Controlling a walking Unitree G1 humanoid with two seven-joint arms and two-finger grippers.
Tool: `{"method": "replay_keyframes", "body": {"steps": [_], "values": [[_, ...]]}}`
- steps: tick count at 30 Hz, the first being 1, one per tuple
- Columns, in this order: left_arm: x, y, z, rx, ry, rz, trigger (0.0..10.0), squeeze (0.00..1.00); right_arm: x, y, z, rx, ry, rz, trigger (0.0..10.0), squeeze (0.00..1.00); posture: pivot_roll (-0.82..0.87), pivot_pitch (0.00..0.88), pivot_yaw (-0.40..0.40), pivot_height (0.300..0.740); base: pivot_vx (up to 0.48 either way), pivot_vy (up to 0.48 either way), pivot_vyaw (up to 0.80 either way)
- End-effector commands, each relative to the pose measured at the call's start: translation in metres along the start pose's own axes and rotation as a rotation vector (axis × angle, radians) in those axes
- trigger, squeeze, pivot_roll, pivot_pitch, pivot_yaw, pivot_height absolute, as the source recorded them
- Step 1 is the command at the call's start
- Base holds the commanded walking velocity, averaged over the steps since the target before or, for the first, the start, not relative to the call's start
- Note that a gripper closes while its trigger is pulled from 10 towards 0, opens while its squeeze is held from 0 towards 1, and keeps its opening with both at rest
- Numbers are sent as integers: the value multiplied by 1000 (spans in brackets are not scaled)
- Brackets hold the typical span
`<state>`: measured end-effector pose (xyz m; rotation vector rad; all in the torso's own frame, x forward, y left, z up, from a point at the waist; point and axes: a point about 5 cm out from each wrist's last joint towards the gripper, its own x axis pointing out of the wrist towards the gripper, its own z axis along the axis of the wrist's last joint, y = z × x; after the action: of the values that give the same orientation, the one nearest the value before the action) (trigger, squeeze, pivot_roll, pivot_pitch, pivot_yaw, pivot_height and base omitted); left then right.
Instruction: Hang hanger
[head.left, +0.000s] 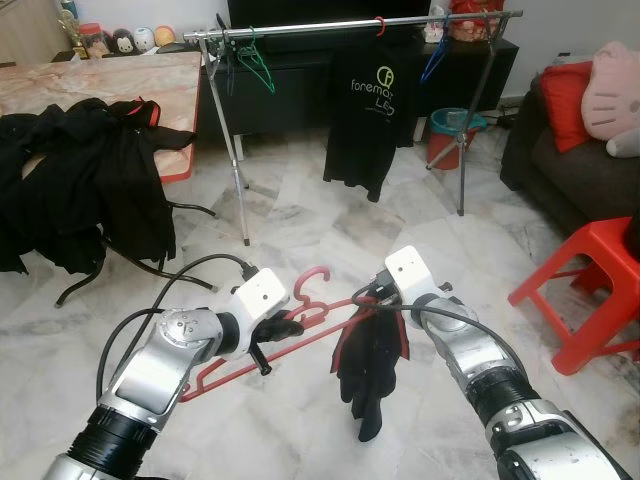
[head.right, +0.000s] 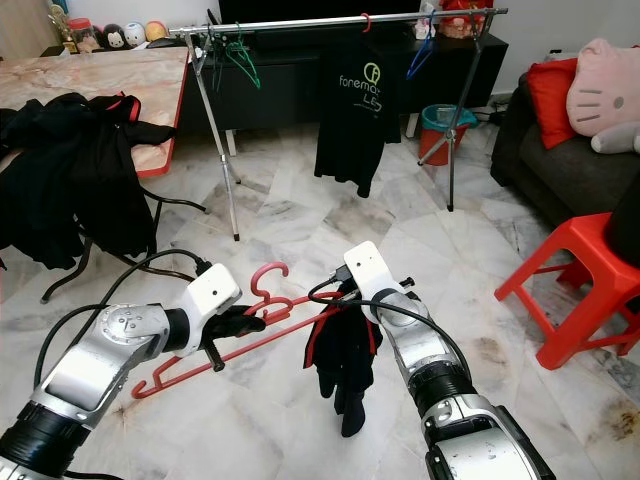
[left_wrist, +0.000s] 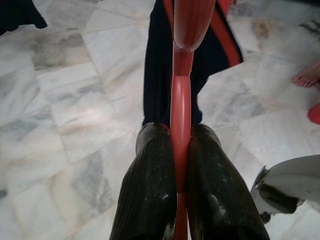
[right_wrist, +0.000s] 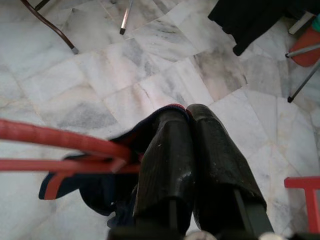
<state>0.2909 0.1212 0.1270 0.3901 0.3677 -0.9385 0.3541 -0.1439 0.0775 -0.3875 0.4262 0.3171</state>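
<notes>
Marble floor lies under the left gripper clamping the red hanger and the right gripper pinching the dark garment, which may slide off

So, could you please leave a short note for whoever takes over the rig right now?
Left gripper: shut on the red hanger, near its hook.
Right gripper: shut on the dark garment at the hanger's other end; the garment droops bunched from that end.
The clothes rail stands ahead across the marble floor, already carrying a black T-shirt and a green hanger.
Done: hanger and garment lifted, held between both arms.
Left: the garment looks not yet spread on the hanger; then approach the rail and hook the hanger over it.
</notes>
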Motion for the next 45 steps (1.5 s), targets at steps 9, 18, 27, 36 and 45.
{"method": "replay_keyframes", "body": {"steps": [9, 18, 27, 36, 45], "values": [[7, -1, 6, 14, -25, -1, 10000, 0, 0, 2, 30, -38, -94, 30, 10000, 0, -120, 0, -30, 732, 0, 0, 0], [14, -18, 8, 13, -46, -117, 10000, 0, -2, 5, 40, -72, -133, 65, 10000, 0, -122, 0, -31, 732, 0, 0, 0], [21, -22, 9, 27, -41, -116, 10000, 0, -5, 8, 58, -72, -191, 100, 10000, 0, -125, 0, -29, 732, 0, 0, 0], [32, -17, 7, 62, 8, -5, 10000, 0, -6, 9, 61, -84, -189, 100, 10000, 0, -125, 0, -31, 732, 0, 0, 0], [39, -17, 8, 105, 35, 51, 10000, 0, -8, 13, 64, -80, -185, 104, 10000, 0, -125, 0, -31, 732, 0, 0, 0]]}}
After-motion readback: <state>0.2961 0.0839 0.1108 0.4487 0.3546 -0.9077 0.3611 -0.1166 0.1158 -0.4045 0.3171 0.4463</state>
